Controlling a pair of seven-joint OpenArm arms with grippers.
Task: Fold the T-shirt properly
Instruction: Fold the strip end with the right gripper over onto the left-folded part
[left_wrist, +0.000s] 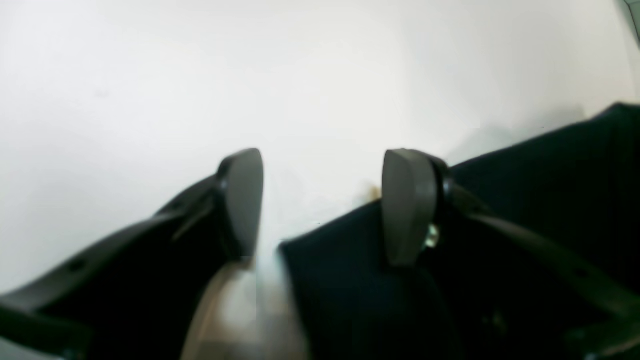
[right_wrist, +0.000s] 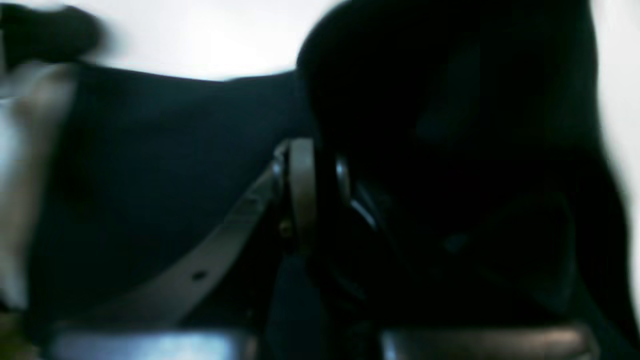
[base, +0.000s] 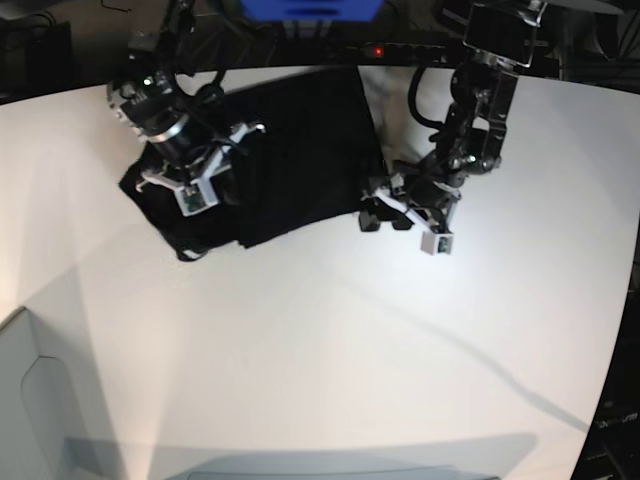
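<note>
The black T-shirt (base: 300, 150) lies plain side up at the back of the white table (base: 330, 340), bunched at its left end. My right gripper (base: 232, 150) is over that left part. In the right wrist view its fingers (right_wrist: 302, 190) stand close together with black cloth (right_wrist: 150, 165) pinched between them, and a fold rises at the right. My left gripper (base: 378, 215) is at the shirt's right front corner. In the left wrist view it (left_wrist: 325, 200) is open and empty, with one finger (left_wrist: 407, 205) over the shirt's edge (left_wrist: 350, 270). No print or label shows.
A blue box (base: 310, 8) and cables sit behind the table's back edge. A pale grey bin (base: 30, 400) stands at the front left. Both arms reach in from the back.
</note>
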